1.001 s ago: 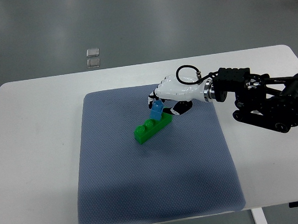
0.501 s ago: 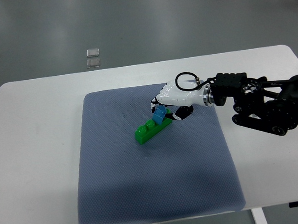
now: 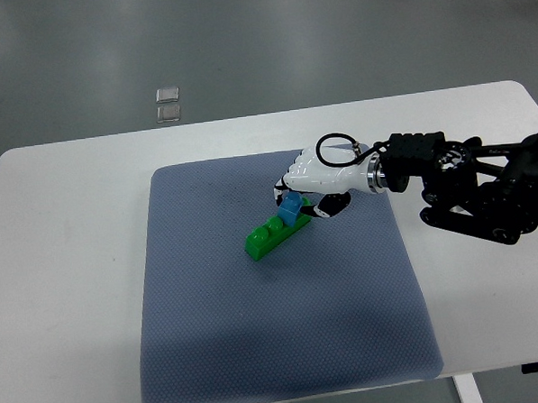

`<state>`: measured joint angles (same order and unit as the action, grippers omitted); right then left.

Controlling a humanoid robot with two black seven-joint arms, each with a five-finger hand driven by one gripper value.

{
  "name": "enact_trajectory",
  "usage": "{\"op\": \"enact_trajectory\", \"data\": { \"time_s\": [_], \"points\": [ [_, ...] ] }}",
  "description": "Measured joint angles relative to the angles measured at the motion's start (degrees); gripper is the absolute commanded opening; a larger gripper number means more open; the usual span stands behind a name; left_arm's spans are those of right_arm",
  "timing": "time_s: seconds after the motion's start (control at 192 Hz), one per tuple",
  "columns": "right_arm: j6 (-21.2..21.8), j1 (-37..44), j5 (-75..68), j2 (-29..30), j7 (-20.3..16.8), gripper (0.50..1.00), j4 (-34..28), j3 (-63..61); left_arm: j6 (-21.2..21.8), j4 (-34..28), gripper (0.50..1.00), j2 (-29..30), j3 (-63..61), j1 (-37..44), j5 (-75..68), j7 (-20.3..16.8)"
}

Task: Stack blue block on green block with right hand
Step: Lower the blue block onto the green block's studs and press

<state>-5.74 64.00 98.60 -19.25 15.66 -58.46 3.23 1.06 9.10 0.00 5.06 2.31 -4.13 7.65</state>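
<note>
Right robot hand (image 3: pixel 306 183) curled round one blue block (image 3: pixel 292 207), seated on one green block (image 3: pixel 275 232).

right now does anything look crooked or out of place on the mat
Nothing is spilled or damaged. The green block lies diagonally on the gray mat, and the blue block sits on its upper-right end under the right hand. Whether it is seated squarely cannot be told.
</note>
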Motion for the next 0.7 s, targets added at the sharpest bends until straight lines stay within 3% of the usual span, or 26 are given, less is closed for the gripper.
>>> {"op": "enact_trajectory", "data": {
  "time_s": [0.334,0.469,0.699],
  "points": [
    [0.02,-0.09,0.01,1.14,-0.2,0.552,0.85,0.09,0.0,0.0,1.0,0.0,0.03,0.0,0.0,0.0],
    [0.02,-0.1,0.01,1.89,-0.21,0.601,1.14,0.11,0.0,0.0,1.0,0.0,0.02,-0.01,0.0,0.0],
    [0.02,-0.09,0.01,2.42,-0.29,0.639,1.56,0.11,0.0,0.01,1.0,0.0,0.0,-0.01,0.0,0.0]
  ]
}}
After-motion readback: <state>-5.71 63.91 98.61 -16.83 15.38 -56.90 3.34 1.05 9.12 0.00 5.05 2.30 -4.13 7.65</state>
